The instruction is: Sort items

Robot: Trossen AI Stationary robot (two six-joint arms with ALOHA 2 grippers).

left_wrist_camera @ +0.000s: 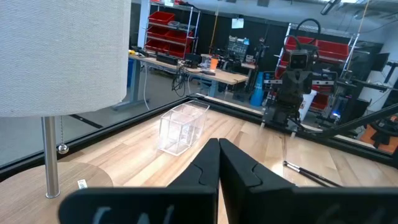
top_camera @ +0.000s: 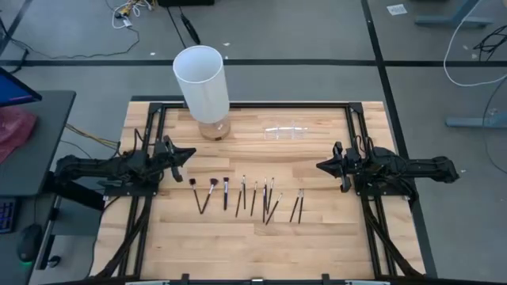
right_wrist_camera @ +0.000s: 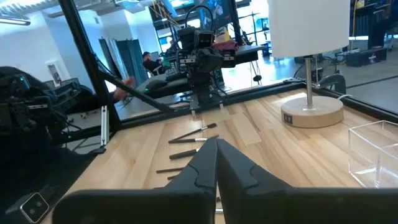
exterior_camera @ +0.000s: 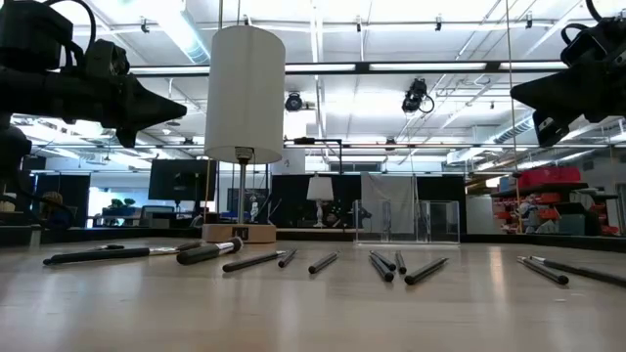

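Left gripper [top_camera: 190,153] and right gripper [top_camera: 320,166] both hover above the bench [top_camera: 317,237], arms stretched level, tips facing each other, jaws pressed together, holding nothing. Items [top_camera: 245,196] lie in a row on the bench between them, untouched.

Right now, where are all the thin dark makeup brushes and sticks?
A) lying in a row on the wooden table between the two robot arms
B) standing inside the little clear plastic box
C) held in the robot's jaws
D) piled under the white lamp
A: the thin dark makeup brushes and sticks lie side by side on the light wooden table, while the small clear plastic box looks empty and both arms hold nothing.
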